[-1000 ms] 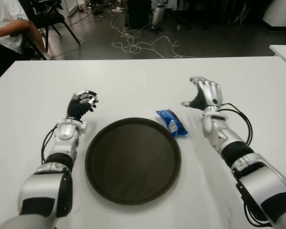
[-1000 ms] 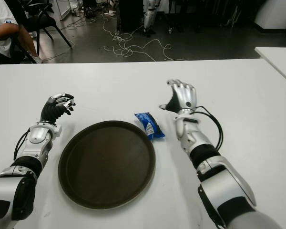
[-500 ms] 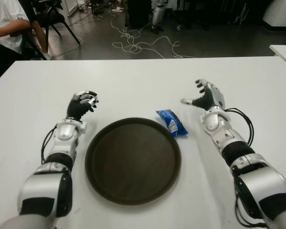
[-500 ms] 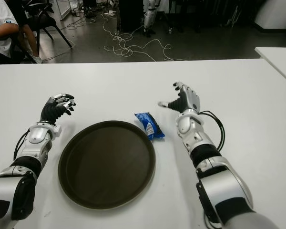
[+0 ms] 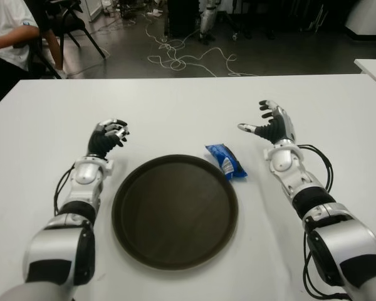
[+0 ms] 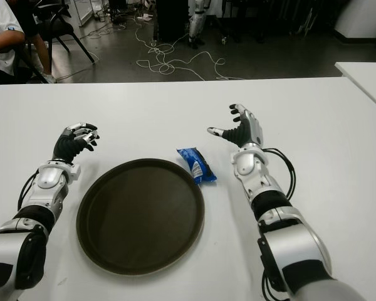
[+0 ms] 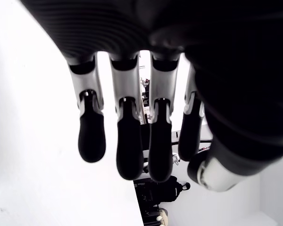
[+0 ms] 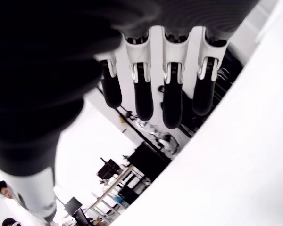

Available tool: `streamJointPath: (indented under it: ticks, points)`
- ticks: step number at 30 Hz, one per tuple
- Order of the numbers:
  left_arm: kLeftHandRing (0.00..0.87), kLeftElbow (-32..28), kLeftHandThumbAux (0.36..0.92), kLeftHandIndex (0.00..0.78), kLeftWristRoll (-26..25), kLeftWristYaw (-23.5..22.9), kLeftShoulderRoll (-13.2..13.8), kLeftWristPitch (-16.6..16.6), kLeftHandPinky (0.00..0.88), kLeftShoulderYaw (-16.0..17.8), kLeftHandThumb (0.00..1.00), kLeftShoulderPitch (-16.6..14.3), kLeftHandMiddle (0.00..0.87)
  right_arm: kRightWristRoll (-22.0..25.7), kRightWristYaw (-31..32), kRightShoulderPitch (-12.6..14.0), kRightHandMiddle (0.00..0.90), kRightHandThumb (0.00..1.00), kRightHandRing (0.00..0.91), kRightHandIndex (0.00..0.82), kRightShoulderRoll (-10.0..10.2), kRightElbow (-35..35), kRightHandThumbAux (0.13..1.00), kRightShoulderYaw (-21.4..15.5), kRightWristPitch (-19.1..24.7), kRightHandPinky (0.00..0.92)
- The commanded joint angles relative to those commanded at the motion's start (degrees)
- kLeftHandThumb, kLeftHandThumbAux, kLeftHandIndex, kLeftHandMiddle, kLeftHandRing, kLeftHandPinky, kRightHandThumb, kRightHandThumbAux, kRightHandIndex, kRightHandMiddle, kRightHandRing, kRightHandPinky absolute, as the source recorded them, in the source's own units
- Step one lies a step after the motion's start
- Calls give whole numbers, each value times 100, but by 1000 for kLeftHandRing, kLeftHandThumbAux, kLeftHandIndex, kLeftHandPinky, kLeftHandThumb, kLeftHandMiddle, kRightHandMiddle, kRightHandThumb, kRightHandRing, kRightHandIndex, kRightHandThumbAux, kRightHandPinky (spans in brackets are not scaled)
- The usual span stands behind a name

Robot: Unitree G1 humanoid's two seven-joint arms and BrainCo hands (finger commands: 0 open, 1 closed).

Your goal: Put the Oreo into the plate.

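Your right hand is up above the white table, fingers spread wide, thumb stretched toward the middle of the table, and it holds nothing. In its wrist view the four fingers hang apart with only room background between them. The Oreo, a small blue packet, lies flat on the table just to the left of that hand and slightly nearer you, apart from the fingers. The packet's near end sits right at the rim of the plate, a round dark tray, on its far right side; you cannot tell whether the two touch. The plate's inside is bare. Your left hand shows beyond the plate's far left edge, fingers curled in loosely, gripping nothing. Past the table, cables trail over the floor, and a seated person shows at the far left.
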Motion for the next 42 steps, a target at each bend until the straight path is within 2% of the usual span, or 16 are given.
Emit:
streamJointPath:
  ticks: [2, 5, 10, 16, 21, 27, 32, 42]
  points:
    - [574, 5, 714, 427, 9, 11, 1, -1, 597, -5, 694, -1, 554, 125, 251, -9, 280, 0, 310, 210, 1, -62, 687, -88, 79, 333]
    - [579, 8, 714, 427, -3, -8, 2, 3, 606, 5, 695, -2, 555, 725, 1161, 11, 276, 0, 319, 177, 4, -259, 683, -443, 229, 369]
    - [578, 9, 714, 427, 0, -13, 6, -11, 604, 7, 695, 1, 553, 1494, 2257, 84, 278, 0, 350, 143, 26, -574, 681, -880, 490, 452]
    - [566, 17, 716, 426, 45, 37, 23, 2, 591, -21, 694, -6, 543, 1761, 2800, 331, 278, 0, 360, 136, 61, -1293, 679, -931, 857, 466]
    - [548, 31, 716, 426, 36, 13, 34, 6, 577, -12, 693, -9, 527, 1710, 2980, 420, 276, 0, 357, 132, 22, -1540, 664, -848, 973, 459]
    - [545, 44, 715, 425, 73, 62, 52, 14, 574, -37, 694, -9, 524, 1109, 2773, 591, 267, 0, 328, 134, -113, -1984, 655, -426, 997, 394]
    - [545, 53, 715, 425, 64, 65, 53, 32, 569, -31, 695, -9, 524, 817, 2646, 756, 267, 0, 314, 148, -148, -2327, 653, -258, 1053, 356]
    - [555, 49, 715, 426, 117, 109, 60, 65, 565, -82, 694, -21, 541, -81, 2350, 1197, 232, 0, 259, 151, -239, -3447, 697, 279, 1494, 270]
